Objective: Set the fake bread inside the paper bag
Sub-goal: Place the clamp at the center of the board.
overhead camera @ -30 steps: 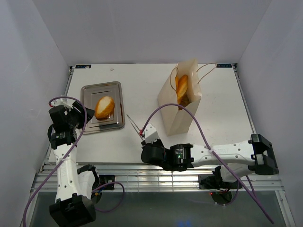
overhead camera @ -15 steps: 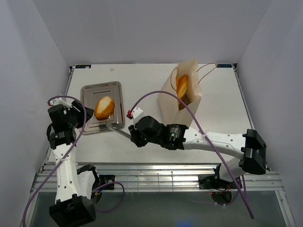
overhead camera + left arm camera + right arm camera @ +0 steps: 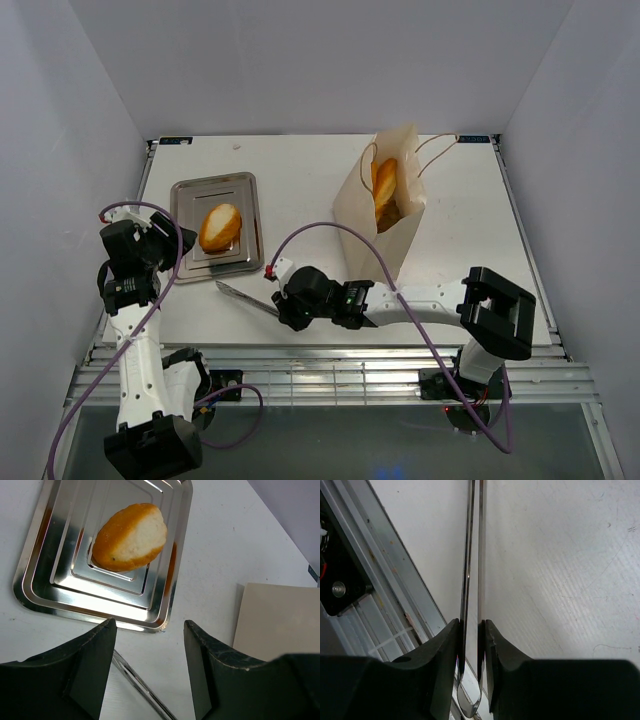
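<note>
An oval golden bread roll (image 3: 220, 227) lies in the steel tray (image 3: 245, 190) at the left. It also shows in the left wrist view (image 3: 129, 537). A baguette (image 3: 384, 190) stands inside the cream paper bag (image 3: 375, 255) at the right of centre. My right gripper (image 3: 282, 305) is shut on silver tongs (image 3: 240, 295), which point left over the table just in front of the tray. In the right wrist view the gripper (image 3: 471, 625) squeezes the two tong arms (image 3: 474, 555) close together. My left gripper (image 3: 149, 625) is open and empty, near the tray's left edge.
The table's near edge and its metal rail (image 3: 380, 605) lie just beside the tongs. The tray rim (image 3: 30, 585), the tongs (image 3: 140, 685) and the bag's side (image 3: 272, 617) show in the left wrist view. White walls enclose the table.
My right arm has swung the tongs left and then drawn them back towards the near edge, away from the tray. The left arm, the roll and the bag have not moved.
</note>
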Controlling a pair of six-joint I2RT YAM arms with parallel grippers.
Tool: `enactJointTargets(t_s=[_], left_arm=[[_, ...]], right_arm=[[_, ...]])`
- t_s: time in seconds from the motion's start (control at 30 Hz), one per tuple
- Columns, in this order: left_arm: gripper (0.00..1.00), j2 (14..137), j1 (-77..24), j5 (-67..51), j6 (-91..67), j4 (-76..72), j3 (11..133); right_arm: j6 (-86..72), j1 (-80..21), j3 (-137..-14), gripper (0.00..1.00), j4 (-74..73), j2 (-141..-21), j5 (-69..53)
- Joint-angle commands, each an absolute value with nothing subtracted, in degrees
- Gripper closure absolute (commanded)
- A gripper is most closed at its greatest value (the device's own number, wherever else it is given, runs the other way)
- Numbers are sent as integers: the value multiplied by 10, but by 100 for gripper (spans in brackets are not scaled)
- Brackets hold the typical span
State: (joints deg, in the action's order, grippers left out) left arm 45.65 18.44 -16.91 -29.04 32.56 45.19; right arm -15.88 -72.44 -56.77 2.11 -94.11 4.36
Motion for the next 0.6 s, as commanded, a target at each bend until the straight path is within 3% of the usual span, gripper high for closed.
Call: enactJointTargets(t_s=[0.0,0.57], left_arm=[[33,449,186,-159,-279,324,462],[34,440,186,-161,-277,327,454]], right_arm=[[-127,-750,-552,69,97,-943,65],[-91,-800,-464,54,214,-1015,167]])
